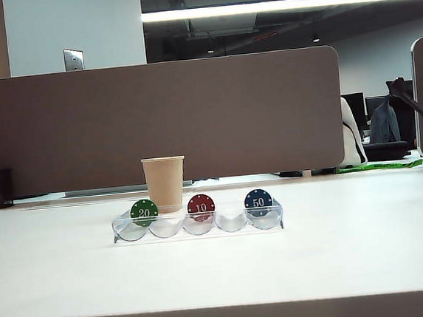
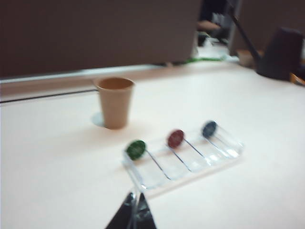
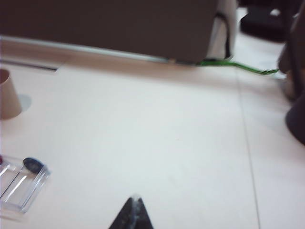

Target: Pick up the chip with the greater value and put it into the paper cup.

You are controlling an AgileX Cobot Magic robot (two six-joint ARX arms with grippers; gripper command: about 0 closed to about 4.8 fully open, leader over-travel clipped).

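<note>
A clear tray (image 1: 198,225) lies on the white counter (image 1: 221,269), near the middle, its long side running left to right. Three chips stand upright on edge in its scalloped slots, with an empty slot between each pair. The green "20" chip (image 1: 144,212) is at the left end, the red "10" chip (image 1: 201,207) in the middle, and the blue "50" chip (image 1: 258,202) at the right end. The blue chip is the one of greater value; it leans in its slot, untouched.

The paper cup (image 1: 165,183) stands upright just behind the tray, on the far side, between the green and red chips as seen from the front. It is open at the top, and from the left wrist view it looks empty inside.

Neither arm shows in the exterior view. In the left wrist view the left pincer (image 2: 134,213) hangs above the counter on the near side of the tray, close to the green chip's end; its dark fingertips meet in a point, so it is closed and holds nothing. In the right wrist view the right pincer (image 3: 134,213) hangs over bare counter to the right of the tray, well apart from the blue chip; its tips are also pressed together and empty.

A brown partition (image 1: 156,122) runs along the far edge of the counter.
</note>
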